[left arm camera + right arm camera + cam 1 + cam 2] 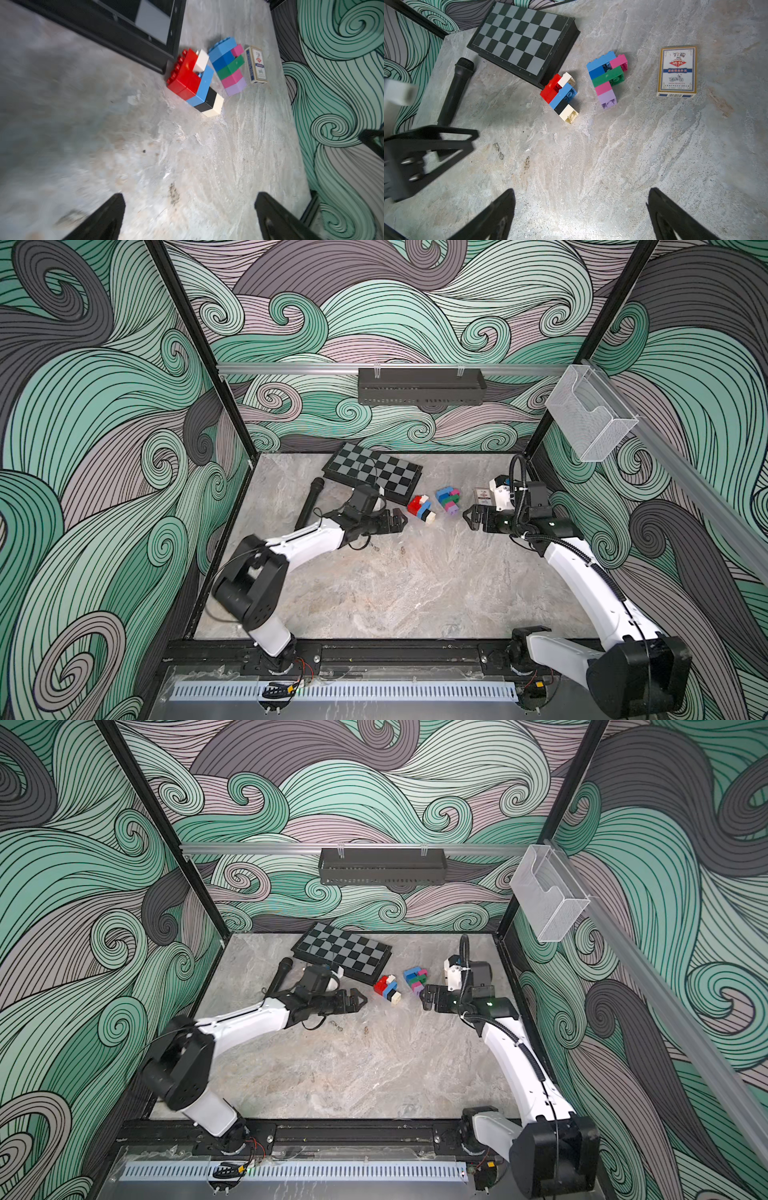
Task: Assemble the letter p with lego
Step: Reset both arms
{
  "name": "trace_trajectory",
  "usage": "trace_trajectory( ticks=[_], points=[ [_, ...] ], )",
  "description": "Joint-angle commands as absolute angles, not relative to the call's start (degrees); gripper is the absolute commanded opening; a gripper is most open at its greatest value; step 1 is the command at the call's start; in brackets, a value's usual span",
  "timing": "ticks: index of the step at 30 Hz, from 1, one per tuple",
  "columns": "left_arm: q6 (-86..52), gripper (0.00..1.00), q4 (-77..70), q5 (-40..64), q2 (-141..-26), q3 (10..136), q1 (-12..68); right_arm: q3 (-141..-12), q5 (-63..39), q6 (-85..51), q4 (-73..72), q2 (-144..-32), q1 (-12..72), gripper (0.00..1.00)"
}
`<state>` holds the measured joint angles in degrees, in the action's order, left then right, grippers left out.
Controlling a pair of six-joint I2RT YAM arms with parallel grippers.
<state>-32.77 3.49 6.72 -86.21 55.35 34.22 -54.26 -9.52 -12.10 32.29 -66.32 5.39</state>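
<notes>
Right wrist view: I'm seeing the lego in two clumps, both lying on the marble surface [591, 158], neither one in a tool.
Red clump [562, 97]: red, blue, black and cream bricks stuck together, snug against the chessboard's [523, 39] near corner.
Other clump [606, 79]: blue, green, pink and lilac bricks, just beside the first one, sitting between it and the playing card box [677, 70].
Left tool [189, 195]: fingers spread apart with nothing between them. In both top views it hangs near the red bricks.
Right tool [581, 189]: wide apart too and empty. It faces the left one from the far side of the lego.
Microphone [455, 91]: black, lying beside the chessboard, well apart from the bricks.
</notes>
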Motion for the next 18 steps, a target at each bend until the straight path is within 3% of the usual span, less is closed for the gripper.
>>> trace_trajectory(
  ticks=[1, 4, 7, 9, 12, 15, 18],
  points=[
    [-21.98, 0.99, 6.05, -16.27, -72.93, 49.29, 33.36, -50.57, -1.24, -14.76, 25.51, -66.10, 5.43, 0.99],
    [-12.23, 0.99, -1.16, -35.55, -63.02, 40.98, 31.63, -42.10, 12.86, -11.65, 11.26, -62.69, 5.54, 0.99],
    [1.01, 0.99, -15.68, -35.80, -56.07, 30.13, 24.28, -31.69, 23.66, -3.61, -6.11, -60.36, 5.47, 0.99],
    [-1.28, 0.99, -19.64, -36.32, -53.73, 25.81, 18.16, -27.65, 26.46, -1.94, -12.30, -61.13, 5.43, 0.99],
    [-1.70, 0.99, -26.02, -26.33, -54.04, 20.53, 8.87, -21.37, 24.76, -2.14, -23.73, -64.61, 5.45, 0.99],
    [-0.97, 0.99, -36.06, -22.76, -59.71, 15.54, 2.72, -15.57, 23.94, -0.78, -39.25, -67.87, 6.62, 0.99],
    [-4.72, 0.99, -45.53, -11.69, -67.89, 13.23, -3.59, -10.40, 20.12, 1.39, -60.57, -73.33, 6.43, 0.99]
  ],
)
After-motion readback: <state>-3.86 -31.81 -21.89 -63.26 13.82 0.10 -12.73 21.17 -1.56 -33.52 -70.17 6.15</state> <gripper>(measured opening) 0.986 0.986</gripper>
